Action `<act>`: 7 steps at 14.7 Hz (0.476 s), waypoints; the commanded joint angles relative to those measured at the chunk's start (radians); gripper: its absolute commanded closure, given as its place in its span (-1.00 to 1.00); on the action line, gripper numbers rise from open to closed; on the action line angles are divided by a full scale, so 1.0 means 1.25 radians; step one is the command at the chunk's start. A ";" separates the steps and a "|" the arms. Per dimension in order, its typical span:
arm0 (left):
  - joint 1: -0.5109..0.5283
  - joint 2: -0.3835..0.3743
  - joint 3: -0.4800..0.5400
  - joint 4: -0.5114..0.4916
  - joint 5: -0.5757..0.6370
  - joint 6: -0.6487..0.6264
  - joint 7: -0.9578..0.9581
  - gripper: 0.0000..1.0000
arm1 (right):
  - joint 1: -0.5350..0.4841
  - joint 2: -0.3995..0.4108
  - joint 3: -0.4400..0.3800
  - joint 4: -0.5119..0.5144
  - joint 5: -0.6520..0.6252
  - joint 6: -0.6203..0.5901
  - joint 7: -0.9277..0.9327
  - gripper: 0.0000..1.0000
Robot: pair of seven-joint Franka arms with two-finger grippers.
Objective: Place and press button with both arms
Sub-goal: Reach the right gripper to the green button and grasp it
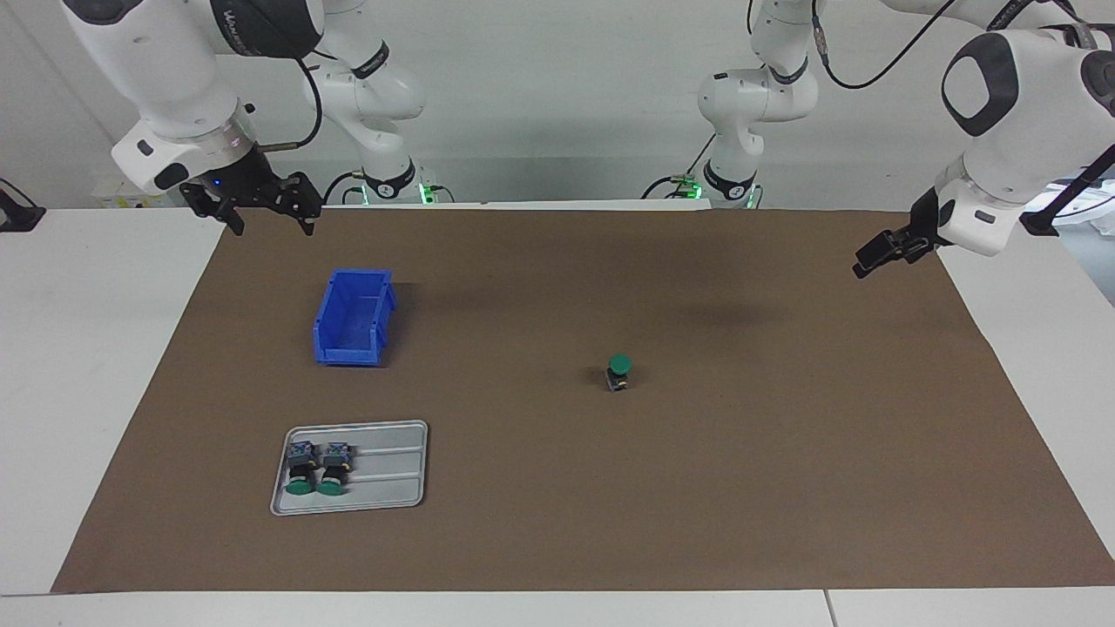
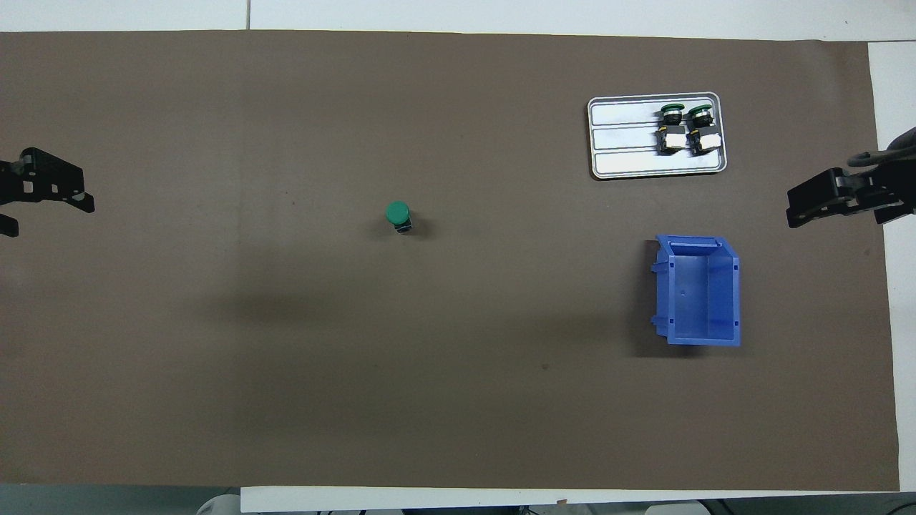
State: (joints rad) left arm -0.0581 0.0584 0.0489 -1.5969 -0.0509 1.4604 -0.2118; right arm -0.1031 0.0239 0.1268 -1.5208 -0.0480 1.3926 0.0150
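Note:
A green-capped button [image 1: 619, 372] [image 2: 398, 214] stands upright, cap up, on the brown mat near its middle, somewhat toward the left arm's end. Nothing touches it. My right gripper [image 1: 272, 226] [image 2: 793, 213] hangs open and empty in the air over the right arm's end of the mat. My left gripper [image 1: 861, 268] [image 2: 47, 217] hangs open and empty over the left arm's end. Both are well away from the button.
At the right arm's end an empty blue bin [image 1: 327, 324] [image 2: 734, 293] sits on the mat. Farther from the robots than the bin, a grey metal tray [image 1: 392, 470] [image 2: 622, 139] holds two more buttons [image 1: 319, 468] [image 2: 685, 129] lying on their sides.

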 commanded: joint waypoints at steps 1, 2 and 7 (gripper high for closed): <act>0.002 -0.028 -0.008 0.012 0.015 -0.056 0.010 -1.00 | -0.007 -0.018 0.004 -0.019 0.000 -0.001 -0.014 -0.98; -0.001 -0.034 -0.008 0.006 0.015 -0.065 0.009 -1.00 | -0.010 -0.018 0.004 -0.019 0.000 0.004 -0.022 -0.98; 0.001 -0.041 -0.010 -0.001 0.015 -0.079 0.011 -1.00 | 0.088 0.005 0.014 -0.011 0.078 0.114 0.023 -0.98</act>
State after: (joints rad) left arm -0.0600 0.0204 0.0395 -1.5879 -0.0509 1.3740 -0.2113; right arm -0.0498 0.0256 0.1350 -1.5232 0.0065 1.4834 -0.0188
